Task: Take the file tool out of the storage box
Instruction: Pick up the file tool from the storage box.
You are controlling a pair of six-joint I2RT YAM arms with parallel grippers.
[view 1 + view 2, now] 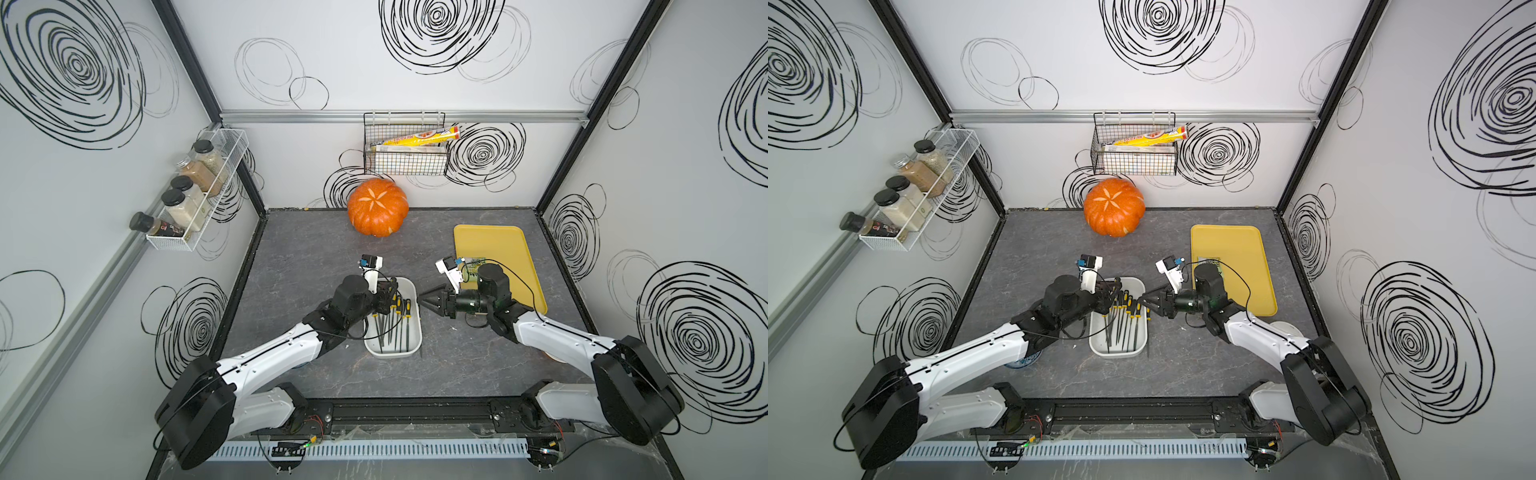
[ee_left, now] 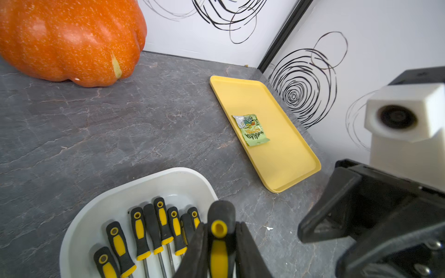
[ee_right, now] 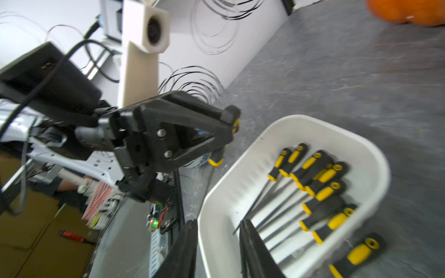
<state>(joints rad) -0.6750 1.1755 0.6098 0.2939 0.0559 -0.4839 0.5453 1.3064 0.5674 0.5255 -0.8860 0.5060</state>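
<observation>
File tool (image 2: 218, 243) with black-and-yellow handle, clamped in the left jaws over the white storage box (image 1: 392, 354) mid-surface; right jaws slightly parted, empty, beside its rim.

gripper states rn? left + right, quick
Left gripper: closed on a file tool, gripped at its handle.
Right gripper: open, nothing between the jaws.
</observation>
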